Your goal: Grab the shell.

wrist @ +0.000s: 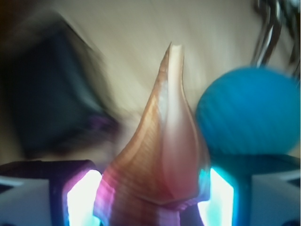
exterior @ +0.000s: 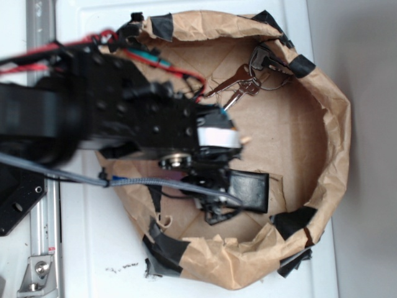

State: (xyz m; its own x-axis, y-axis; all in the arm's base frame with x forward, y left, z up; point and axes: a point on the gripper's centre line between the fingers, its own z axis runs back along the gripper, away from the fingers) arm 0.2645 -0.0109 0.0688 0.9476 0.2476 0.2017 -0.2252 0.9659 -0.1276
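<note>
The gripper (wrist: 150, 200) clamps the ribbed, orange-tan and cream spiral shell (wrist: 162, 141), its pale point beside the fuzzy teal ball (wrist: 247, 110).

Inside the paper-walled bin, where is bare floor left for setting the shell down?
Bare cardboard lies right of the gripper, between the metal keys above and the black box below, out to the brown paper wall. Crowded: beside the orange-tan spiral shell and teal ball.
</note>
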